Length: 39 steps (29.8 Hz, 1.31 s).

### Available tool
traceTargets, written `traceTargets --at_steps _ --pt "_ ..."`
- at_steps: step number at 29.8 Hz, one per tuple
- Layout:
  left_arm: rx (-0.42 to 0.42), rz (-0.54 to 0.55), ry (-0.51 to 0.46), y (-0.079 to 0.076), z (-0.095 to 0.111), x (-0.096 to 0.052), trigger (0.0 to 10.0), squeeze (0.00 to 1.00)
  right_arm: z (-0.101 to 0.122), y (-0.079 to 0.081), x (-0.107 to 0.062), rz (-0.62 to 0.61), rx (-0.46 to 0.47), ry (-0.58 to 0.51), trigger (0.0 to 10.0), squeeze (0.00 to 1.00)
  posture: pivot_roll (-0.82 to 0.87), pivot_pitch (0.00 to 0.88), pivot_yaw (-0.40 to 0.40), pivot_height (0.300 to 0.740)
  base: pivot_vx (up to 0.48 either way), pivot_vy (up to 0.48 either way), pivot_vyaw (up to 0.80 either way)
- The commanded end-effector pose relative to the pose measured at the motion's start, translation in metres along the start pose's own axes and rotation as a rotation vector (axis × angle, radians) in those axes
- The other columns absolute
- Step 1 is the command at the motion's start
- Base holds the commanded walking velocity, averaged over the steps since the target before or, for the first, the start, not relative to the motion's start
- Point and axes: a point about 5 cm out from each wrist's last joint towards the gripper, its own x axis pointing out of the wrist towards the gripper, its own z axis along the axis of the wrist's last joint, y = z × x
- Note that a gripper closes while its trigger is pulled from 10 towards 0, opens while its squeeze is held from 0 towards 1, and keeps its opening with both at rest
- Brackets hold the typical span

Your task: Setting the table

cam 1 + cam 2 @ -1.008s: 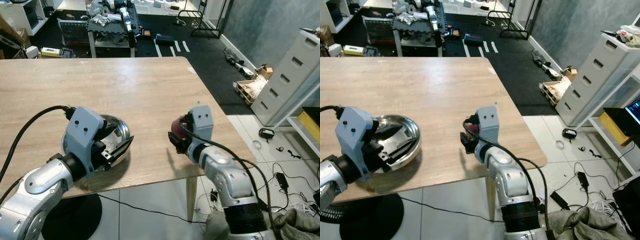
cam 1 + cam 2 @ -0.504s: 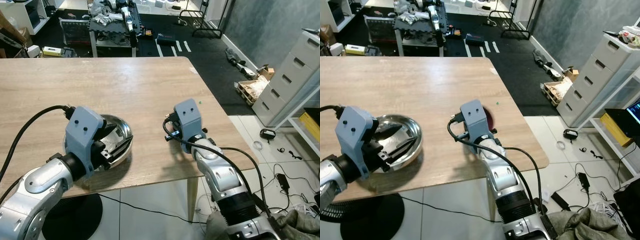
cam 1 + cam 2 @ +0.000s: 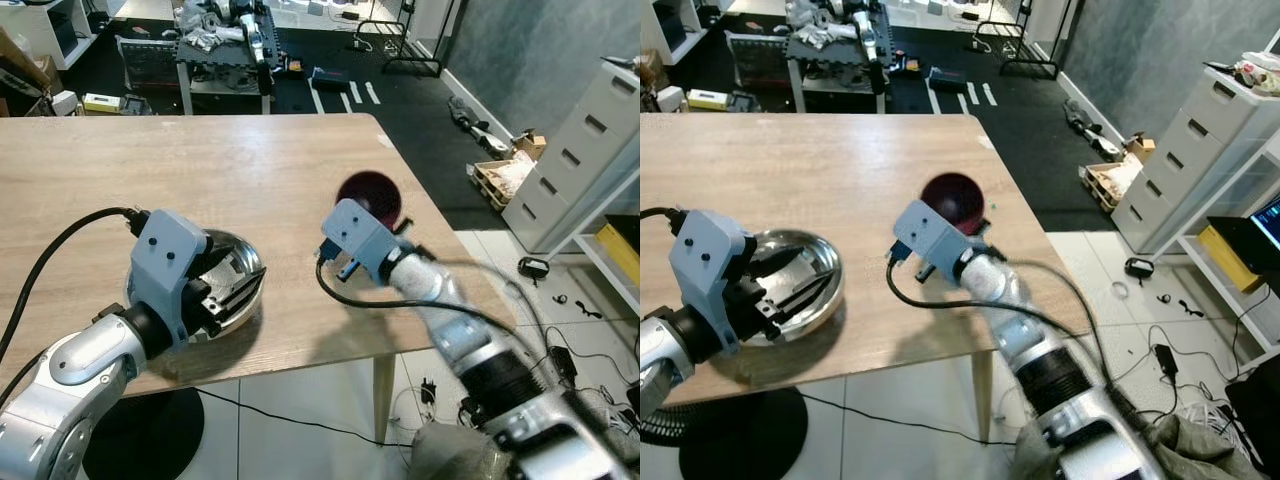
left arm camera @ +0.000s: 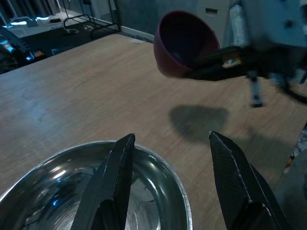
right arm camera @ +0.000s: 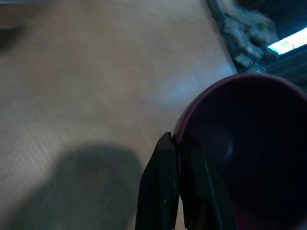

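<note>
A dark red bowl (image 3: 369, 195) hangs tilted above the wooden table (image 3: 200, 170), near its right side. My right gripper (image 3: 386, 224) is shut on the bowl's rim; the right wrist view shows both fingers (image 5: 165, 191) pinched on the rim of the red bowl (image 5: 249, 143). A shiny steel bowl (image 3: 246, 262) rests on the table near the front edge. Just above it hovers my left gripper (image 4: 171, 138), open, with nothing between its fingers (image 4: 115, 182). In the left wrist view the red bowl (image 4: 184, 43) floats over its own shadow.
The table's right edge and front corner (image 3: 470, 290) lie close to my right arm. Beyond the table stands a cluttered cart (image 3: 225, 45) on black flooring. White drawers (image 3: 580, 160) stand to the right, with cables (image 3: 560, 360) on the tiled floor.
My right arm has swung up and away from me, carrying the red bowl from behind its wrist into open view above the table. The left gripper and steel bowl have stayed put.
</note>
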Motion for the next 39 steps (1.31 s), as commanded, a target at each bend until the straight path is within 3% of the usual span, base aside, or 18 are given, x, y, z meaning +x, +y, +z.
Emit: traceTargets --at_steps 1,3,12,15,21,26,27,29,30,31,32,34,39 --pt "-0.003 -0.005 0.003 -0.002 -0.003 0.001 10.0 0.00 0.008 -0.002 -0.008 0.133 -0.054 -0.049 10.0 0.00 0.12 0.038 -0.033 0.740 0.000 0.000 0.00" --pt "-0.005 -0.003 0.004 -0.003 -0.003 0.000 10.0 0.00 0.007 -0.009 -0.019 0.223 -0.096 -0.063 10.0 0.00 0.12 0.041 -0.035 0.740 0.000 0.000 0.00" --pt "-0.007 -0.008 0.011 -0.002 -0.004 -0.001 10.0 0.00 -0.015 -0.022 -0.041 0.321 -0.139 0.015 10.0 0.00 0.11 0.048 -0.021 0.740 0.000 0.000 0.00" --pt "-0.007 -0.014 0.009 -0.002 -0.004 0.000 10.0 0.00 -0.020 -0.019 -0.043 0.370 -0.141 0.034 10.0 0.00 0.11 0.048 -0.019 0.740 0.000 0.000 0.00" --pt "-0.005 -0.014 0.008 -0.003 -0.003 0.000 10.0 0.00 -0.028 0.005 -0.046 0.543 -0.145 0.053 10.0 0.00 0.12 0.053 -0.022 0.740 0.000 0.000 0.00" --pt "-0.005 -0.012 0.011 -0.003 -0.004 -0.001 10.0 0.00 -0.030 0.010 -0.046 0.567 -0.156 0.052 10.0 0.00 0.12 0.054 -0.022 0.740 0.000 0.000 0.00" --pt "-0.005 -0.012 0.010 -0.002 -0.003 -0.001 10.0 0.00 -0.031 0.010 -0.046 0.572 -0.159 0.054 10.0 0.17 0.12 0.053 -0.022 0.740 0.000 0.000 0.00" --pt "-0.005 -0.012 0.009 -0.002 -0.003 -0.001 10.0 0.00 -0.031 0.010 -0.046 0.572 -0.157 0.052 10.0 0.23 0.12 0.053 -0.022 0.740 0.000 0.000 0.00" --pt "-0.005 -0.011 0.008 -0.002 -0.003 0.000 10.0 0.00 -0.029 0.009 -0.045 0.570 -0.146 0.035 10.0 0.68 0.12 0.053 -0.021 0.740 0.000 0.000 0.00" --pt "-0.005 -0.011 0.008 -0.002 -0.003 0.000 10.0 0.00 -0.029 0.009 -0.045 0.570 -0.146 0.035 10.0 0.68 0.12 0.053 -0.021 0.740 0.000 0.000 0.00" --pt "-0.004 -0.012 0.008 -0.002 -0.003 0.000 10.0 0.00 -0.026 0.007 -0.044 0.553 -0.118 0.009 10.0 1.00 0.12 0.053 -0.020 0.740 0.000 0.000 0.00" --pt "-0.005 -0.014 0.008 -0.003 -0.003 0.000 10.0 0.00 -0.017 -0.001 -0.039 0.484 -0.019 -0.071 10.0 1.00 0.12 0.054 -0.020 0.740 0.000 0.000 0.00" --pt "-0.006 -0.013 0.008 -0.003 -0.003 0.000 10.0 0.00 -0.015 -0.007 -0.035 0.399 0.040 -0.099 10.0 1.00 0.12 0.054 -0.020 0.740 0.000 0.000 0.00"
